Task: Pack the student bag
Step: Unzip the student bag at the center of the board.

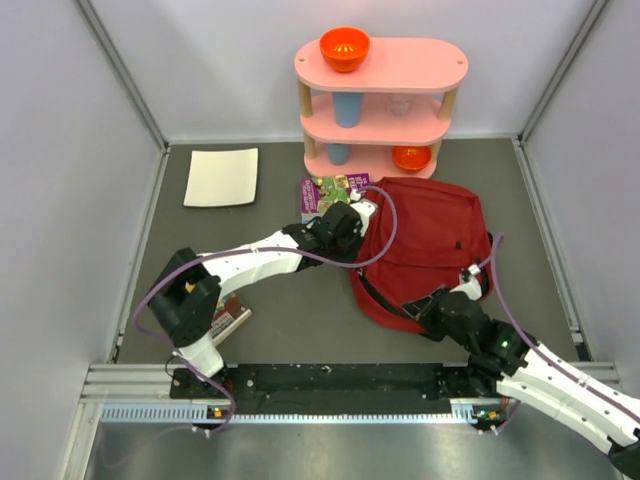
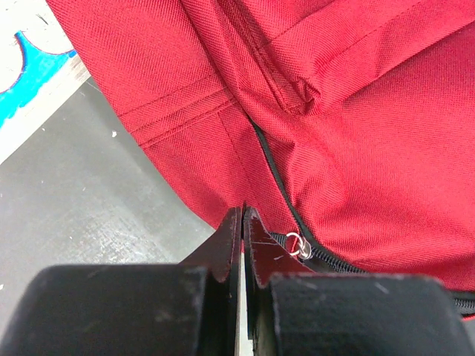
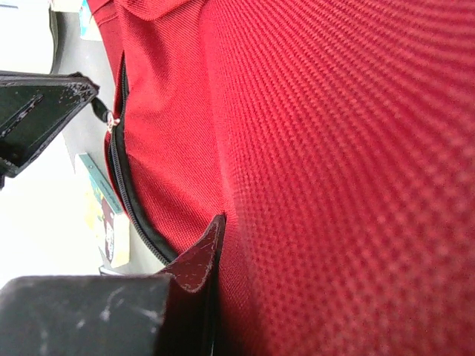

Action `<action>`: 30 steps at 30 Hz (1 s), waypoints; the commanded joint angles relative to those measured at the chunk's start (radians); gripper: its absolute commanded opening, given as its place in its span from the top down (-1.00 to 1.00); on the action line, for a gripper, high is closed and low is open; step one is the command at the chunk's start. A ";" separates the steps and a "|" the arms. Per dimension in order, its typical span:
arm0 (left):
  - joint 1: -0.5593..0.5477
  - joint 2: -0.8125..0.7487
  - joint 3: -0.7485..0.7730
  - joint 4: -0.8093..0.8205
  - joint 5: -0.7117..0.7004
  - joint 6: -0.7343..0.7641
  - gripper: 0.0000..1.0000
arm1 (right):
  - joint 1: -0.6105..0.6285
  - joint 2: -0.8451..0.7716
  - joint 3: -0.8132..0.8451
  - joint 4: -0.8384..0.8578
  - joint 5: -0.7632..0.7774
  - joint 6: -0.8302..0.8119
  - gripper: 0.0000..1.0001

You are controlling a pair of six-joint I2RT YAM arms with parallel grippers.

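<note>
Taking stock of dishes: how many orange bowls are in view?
2: one orange bowl atop the pink shelf, another on its bottom tier, right side. The backpack could hide more.

You won't find any text, label, brand or number you can read in these views. The booklet (image 1: 325, 188) at the far middle of the counter (image 1: 300, 310), just left of the student bag (image 1: 430, 240), has print on its purple-and-green cover, but it is too small to make out.

Open mat (image 1: 300, 315) left of student bag (image 1: 430, 240), pink shelf (image 1: 380, 100) close behind it, booklet (image 1: 325, 188) lying between
</note>
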 commanded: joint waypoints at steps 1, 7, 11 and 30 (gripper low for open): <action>0.039 0.012 0.051 0.078 -0.078 0.025 1.00 | -0.006 0.001 0.004 -0.058 0.004 -0.073 1.00; 0.110 0.059 0.103 0.069 -0.034 -0.004 1.00 | -0.006 0.073 0.026 0.008 -0.036 -0.124 1.00; 0.124 0.069 0.117 0.076 -0.026 0.014 1.00 | -0.006 0.130 0.032 0.074 -0.062 -0.145 1.00; 0.134 -0.345 -0.036 -0.020 -0.101 -0.023 -0.95 | 0.048 0.642 0.347 0.473 -0.370 -0.347 0.20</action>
